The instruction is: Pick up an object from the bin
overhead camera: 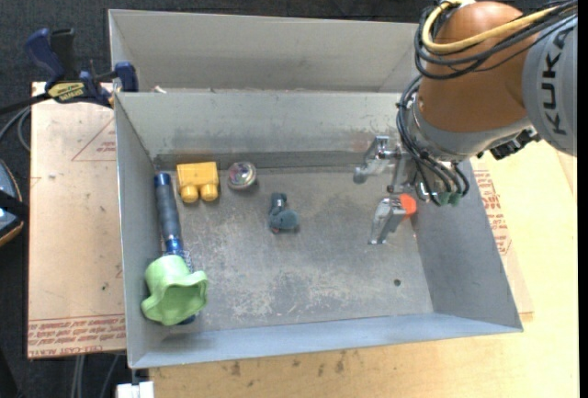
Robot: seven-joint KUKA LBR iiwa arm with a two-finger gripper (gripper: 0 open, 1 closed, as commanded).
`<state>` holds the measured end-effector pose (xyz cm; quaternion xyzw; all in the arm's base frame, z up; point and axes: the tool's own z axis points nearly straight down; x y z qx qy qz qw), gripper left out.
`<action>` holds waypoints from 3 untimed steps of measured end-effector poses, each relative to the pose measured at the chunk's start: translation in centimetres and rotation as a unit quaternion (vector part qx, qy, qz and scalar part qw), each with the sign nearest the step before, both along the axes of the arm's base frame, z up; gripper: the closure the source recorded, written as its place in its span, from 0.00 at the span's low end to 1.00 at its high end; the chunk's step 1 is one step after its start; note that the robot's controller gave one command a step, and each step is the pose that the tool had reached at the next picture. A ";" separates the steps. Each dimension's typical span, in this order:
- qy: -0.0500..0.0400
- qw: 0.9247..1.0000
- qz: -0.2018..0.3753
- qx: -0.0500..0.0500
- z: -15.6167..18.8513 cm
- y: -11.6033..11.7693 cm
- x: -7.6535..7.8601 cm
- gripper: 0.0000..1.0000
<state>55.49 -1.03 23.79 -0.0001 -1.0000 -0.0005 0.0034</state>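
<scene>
Near the bin's (276, 125) right wall, we find the hand (378, 194) spread wide and empty above a small orange-red item; another item, a small dark blue-grey piece (283, 217), lies mid-bin, well apart.

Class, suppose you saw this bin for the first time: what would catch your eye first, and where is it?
The orange cover on the arm's wrist, at the right, strikes first, with the tool open below it over the right half of the grey bin. Next come the bright green lumpy thing in the near left corner and the yellow block at the back left.
</scene>
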 end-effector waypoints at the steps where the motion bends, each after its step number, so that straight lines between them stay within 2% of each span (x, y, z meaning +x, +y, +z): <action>1: -0.006 0.973 0.232 -0.001 -16.1 8.4 7.7 0.00; 2: -0.006 0.884 0.468 0.001 -13.7 7.4 9.3 0.00; 3: -0.006 0.847 0.532 0.002 -13.8 10.3 10.3 0.00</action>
